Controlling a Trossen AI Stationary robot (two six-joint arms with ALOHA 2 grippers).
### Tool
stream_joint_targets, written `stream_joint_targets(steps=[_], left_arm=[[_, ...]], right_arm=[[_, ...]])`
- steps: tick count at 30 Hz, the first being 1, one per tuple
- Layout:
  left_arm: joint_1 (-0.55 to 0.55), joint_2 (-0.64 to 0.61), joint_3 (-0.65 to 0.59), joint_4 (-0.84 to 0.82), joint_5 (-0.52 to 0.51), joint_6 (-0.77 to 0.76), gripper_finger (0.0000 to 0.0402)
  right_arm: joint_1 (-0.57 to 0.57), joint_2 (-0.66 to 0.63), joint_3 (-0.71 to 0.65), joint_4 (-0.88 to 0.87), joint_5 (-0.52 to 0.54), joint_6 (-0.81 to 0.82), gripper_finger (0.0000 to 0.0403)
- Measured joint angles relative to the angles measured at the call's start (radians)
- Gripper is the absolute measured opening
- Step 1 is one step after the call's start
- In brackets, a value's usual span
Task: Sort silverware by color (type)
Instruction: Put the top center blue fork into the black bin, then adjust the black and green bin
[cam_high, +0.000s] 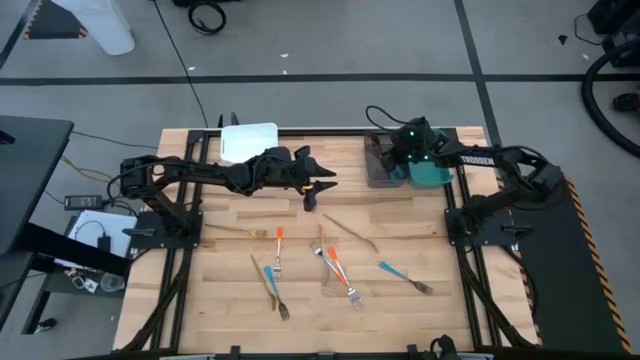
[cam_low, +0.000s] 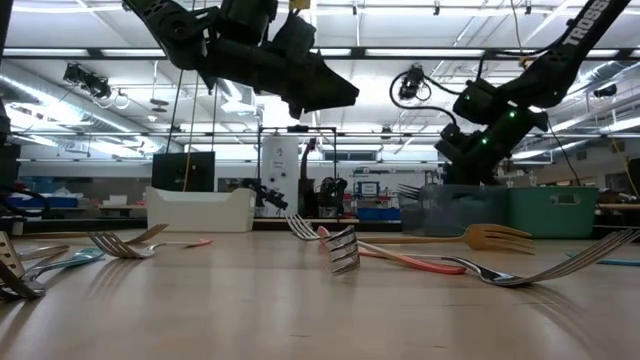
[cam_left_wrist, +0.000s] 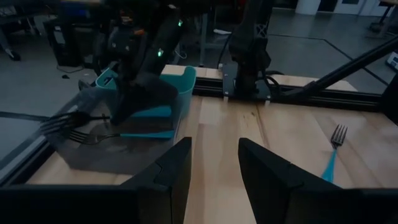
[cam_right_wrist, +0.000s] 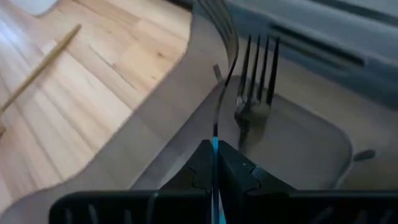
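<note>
While my right gripper (cam_right_wrist: 214, 163) hung over the grey bin (cam_high: 380, 170) at the surface's (cam_high: 230, 310) far edge, its fingers were clenched on a blue-handled fork (cam_right_wrist: 225, 68). My left gripper (cam_high: 320, 185) hovered mid-surface, fingers parted and empty. The remaining silverware (cam_high: 335, 265) lay scattered nearer me.
</note>
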Motion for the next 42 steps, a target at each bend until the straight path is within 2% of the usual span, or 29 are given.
stream_joint_targets(steps=[13,18,26,38,42], left_arm=[[-0.002,0.000,0.000,-0.025,0.000,0.000,0.0141],[-0.002,0.000,0.000,-0.025,0.000,0.000,0.0141],[-0.004,0.000,0.000,-0.025,0.000,0.000,0.0141],[-0.013,0.002,0.000,-0.096,-0.002,-0.005,0.0141],[-0.034,0.003,0.000,-0.181,-0.056,0.000,0.0141]], right_arm=[[0.000,0.035,0.000,-0.013,0.028,0.010,0.0024],[0.000,0.034,0.000,-0.021,0.061,0.024,0.0061],[0.000,0.034,0.017,-0.026,0.034,0.024,0.0117],[0.042,-0.039,0.039,-0.044,0.038,0.024,0.0117],[0.078,-0.079,0.039,-0.053,0.037,0.024,0.0117]])
